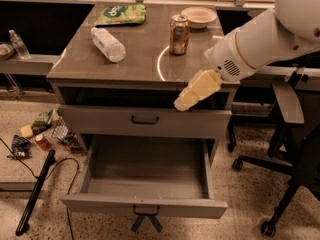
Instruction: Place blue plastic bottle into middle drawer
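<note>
We see the gripper at centre right, how far open we cannot tell, the blue plastic bottle lying upper left, the middle drawer open below.

Blue plastic bottle: clear, glossy. Tabletop: smooth grey, reflective. Soda can: shiny metal. Middle drawer: matt grey metal. Gripper: matt cream plastic, at tabletop's front edge, rt side.

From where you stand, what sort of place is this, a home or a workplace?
Probably a workplace, an office or lab: a grey metal drawer cabinet, a wheeled office chair beside it, and a speckled hard floor. The pincer hangs at the cabinet's front right edge.
</note>
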Controlling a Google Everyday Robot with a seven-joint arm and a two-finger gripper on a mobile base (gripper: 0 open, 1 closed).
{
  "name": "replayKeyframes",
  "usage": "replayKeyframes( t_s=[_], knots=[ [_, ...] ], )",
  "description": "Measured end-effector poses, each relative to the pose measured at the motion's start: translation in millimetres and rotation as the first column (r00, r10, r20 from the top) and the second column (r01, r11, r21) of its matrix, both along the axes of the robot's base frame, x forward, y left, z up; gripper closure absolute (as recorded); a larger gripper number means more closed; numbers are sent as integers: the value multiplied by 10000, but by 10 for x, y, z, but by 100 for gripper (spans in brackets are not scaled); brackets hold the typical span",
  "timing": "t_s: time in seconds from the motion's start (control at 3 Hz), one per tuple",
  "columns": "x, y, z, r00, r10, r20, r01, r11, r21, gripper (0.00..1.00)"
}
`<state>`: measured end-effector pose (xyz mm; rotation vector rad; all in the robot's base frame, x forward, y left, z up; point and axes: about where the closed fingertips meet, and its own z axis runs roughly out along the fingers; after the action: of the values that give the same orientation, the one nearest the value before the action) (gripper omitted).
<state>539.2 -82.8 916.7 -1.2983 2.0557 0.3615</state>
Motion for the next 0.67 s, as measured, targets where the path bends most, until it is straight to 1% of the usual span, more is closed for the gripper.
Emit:
replayKeyframes(
  t_s=[0.33,0.67],
  knots=[
    [0,1,0,10000,1,0,-1,10000,0,0],
    [170,132,-3,9991,-379,180,371,9984,421,0]
  ],
)
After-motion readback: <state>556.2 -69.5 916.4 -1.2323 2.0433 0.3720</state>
